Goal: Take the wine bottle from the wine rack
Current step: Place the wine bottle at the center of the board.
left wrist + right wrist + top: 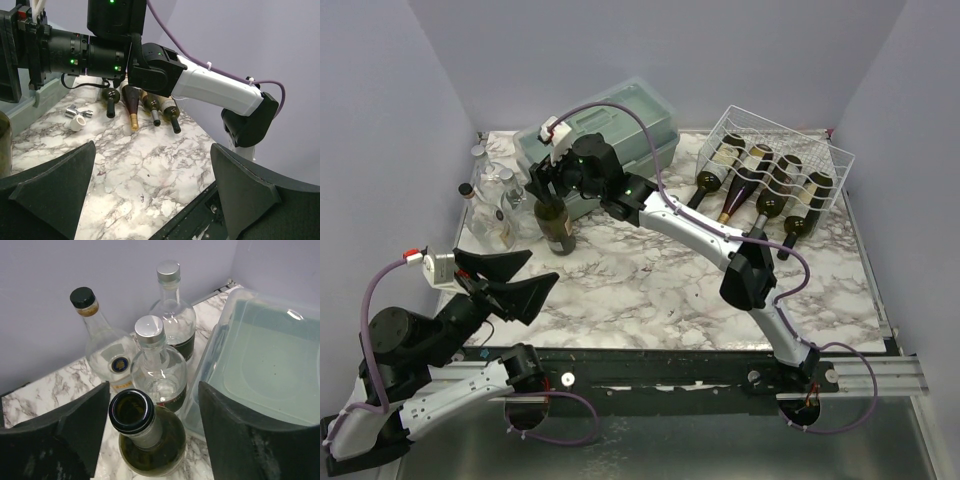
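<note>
A dark green wine bottle (557,225) stands upright on the marble table, left of centre, its mouth uncorked (132,411). My right gripper (552,186) hangs over it, open; in the right wrist view the gripper (154,402) has one finger on each side of the neck with gaps between. The white wire wine rack (841,160) sits at the back right and holds several dark bottles (772,190) lying down, necks toward me. My left gripper (516,280) is open over the near left of the table with nothing between its fingers (152,185).
A pale green plastic toolbox (625,122) stands just behind and right of the upright bottle (265,365). Several clear glass bottles (490,205) cluster at the back left (159,365). Small white and metal pieces (77,120) lie on the table. Walls close in the back and both sides.
</note>
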